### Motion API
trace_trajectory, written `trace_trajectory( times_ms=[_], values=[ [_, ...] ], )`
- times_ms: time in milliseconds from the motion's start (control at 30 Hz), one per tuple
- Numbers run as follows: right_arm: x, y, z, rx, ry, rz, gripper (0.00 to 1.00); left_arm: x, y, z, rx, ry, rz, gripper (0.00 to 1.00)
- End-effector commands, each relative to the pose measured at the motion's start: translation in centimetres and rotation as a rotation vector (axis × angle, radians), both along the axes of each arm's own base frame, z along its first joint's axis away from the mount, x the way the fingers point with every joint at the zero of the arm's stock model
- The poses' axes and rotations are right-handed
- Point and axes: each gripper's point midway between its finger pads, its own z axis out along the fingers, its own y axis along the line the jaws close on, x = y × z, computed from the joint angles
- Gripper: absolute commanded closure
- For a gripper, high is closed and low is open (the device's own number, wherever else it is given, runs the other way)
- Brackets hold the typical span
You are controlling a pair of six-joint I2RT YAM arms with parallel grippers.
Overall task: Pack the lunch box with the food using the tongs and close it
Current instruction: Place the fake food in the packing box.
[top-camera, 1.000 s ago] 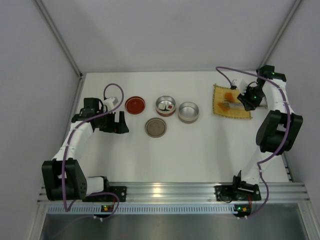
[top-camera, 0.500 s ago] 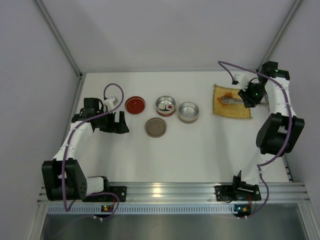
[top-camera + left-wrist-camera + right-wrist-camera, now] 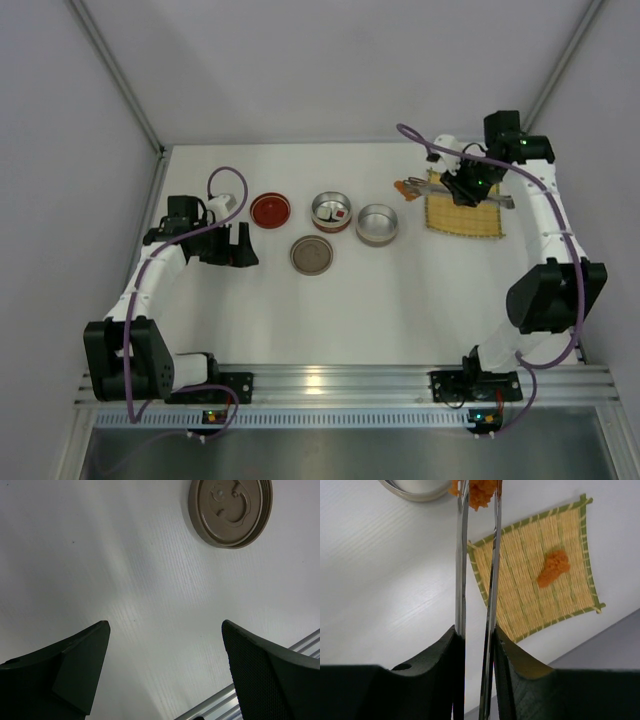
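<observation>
The right gripper (image 3: pixel 476 641) squeezes the tongs (image 3: pixel 461 565) between its fingers (image 3: pixel 440 665). The tongs are pinched narrow, and an orange piece (image 3: pixel 481 491) of food sits tight between their tips. This piece is held off the yellow mat (image 3: pixel 520 595), just past its edge and close to the empty tin (image 3: pixel 377 238). A second orange piece (image 3: pixel 553 568) lies on the mat. The other tin (image 3: pixel 318 203), just beside the empty one, has small white and dark bits (image 3: pixel 338 212) with some red in it. A red lid (image 3: pixel 270 210) and a brown lid (image 3: pixel 312 254) lie on the table (image 3: pixel 400 300) near the tins. The left gripper (image 3: pixel 165 626) is wide apart and holds nothing. It hangs over the table near the brown lid.

I think the step now is carrying food from the mat to a tin. Next, the tongs need to go over a tin, come down low, and let go, so the piece drops inside and does not roll out. I cannot tell which tin it is meant for. After that, the piece on the mat needs a trip too, and the lids are not yet on.
</observation>
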Motion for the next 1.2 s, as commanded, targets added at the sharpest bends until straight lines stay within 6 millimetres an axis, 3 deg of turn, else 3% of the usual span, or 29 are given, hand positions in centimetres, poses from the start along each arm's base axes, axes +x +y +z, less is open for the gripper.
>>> trace_trajectory(
  times_ms=[0, 167, 467, 633, 800, 1167],
  values=[
    [-0.3, 3.1, 0.8, 0.035, -0.025, 0.004, 0.82, 0.7, -0.3, 1.0, -0.022, -0.038, -0.017, 0.02],
    [-0.3, 5.4, -0.6, 0.012, -0.012, 0.032, 0.82, 0.7, -0.3, 0.9, -0.022, -0.036, -0.02, 0.02],
    [-0.3, 7.7, -2.5, -0.008, 0.011, 0.053, 0.82, 0.7, -0.4, 0.6, -0.027, -0.029, -0.025, 0.02],
    [-0.1, 8.0, -4.2, -0.033, 0.022, 0.037, 0.82, 0.8, -0.4, 0.5, -0.029, -0.023, -0.027, 0.02],
    [0.8, 7.8, -4.7, -0.054, 0.002, 0.001, 0.82, 0.6, -0.4, 0.4, -0.03, -0.02, -0.027, 0.02],
    [1.0, 8.6, -5.9, -0.066, 0.016, 0.001, 0.82, 0.7, -0.4, 0.4, -0.03, -0.017, -0.027, 0.02]
  ],
)
